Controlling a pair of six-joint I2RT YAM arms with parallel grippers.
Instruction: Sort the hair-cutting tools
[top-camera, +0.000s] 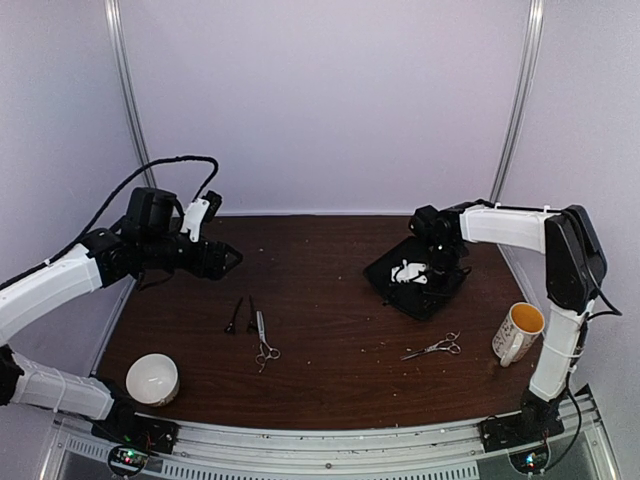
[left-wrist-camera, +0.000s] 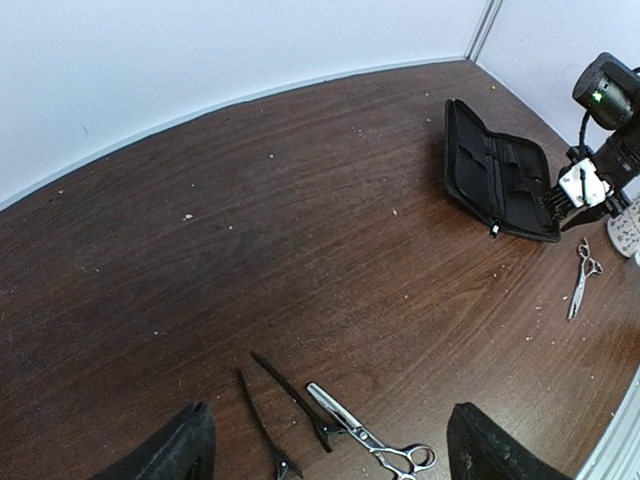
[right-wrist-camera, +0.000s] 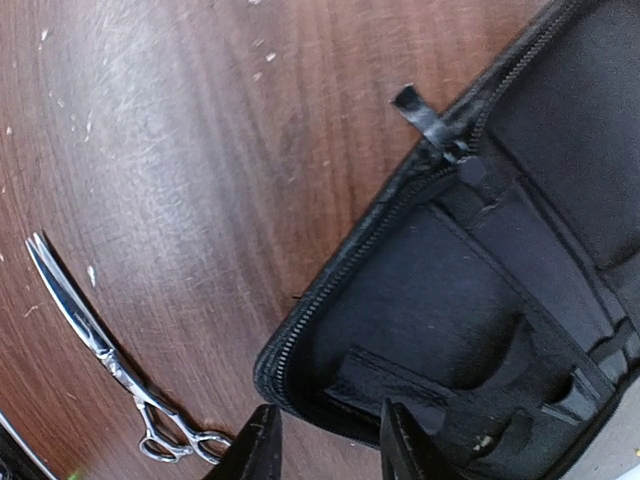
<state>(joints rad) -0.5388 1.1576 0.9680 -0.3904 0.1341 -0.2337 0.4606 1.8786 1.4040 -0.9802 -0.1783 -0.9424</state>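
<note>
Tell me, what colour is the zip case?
The case is black, clearest in the right wrist view.

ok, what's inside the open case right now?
Only empty black pockets and straps show inside the case. The right fingers cover part of it, so that bit can't be checked.

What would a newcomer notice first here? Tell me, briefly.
The open black case sits right of centre, the right pincer over its zipped edge. Left of centre, silver scissors lie beside two black clips; a second pair lies near the mug.
</note>
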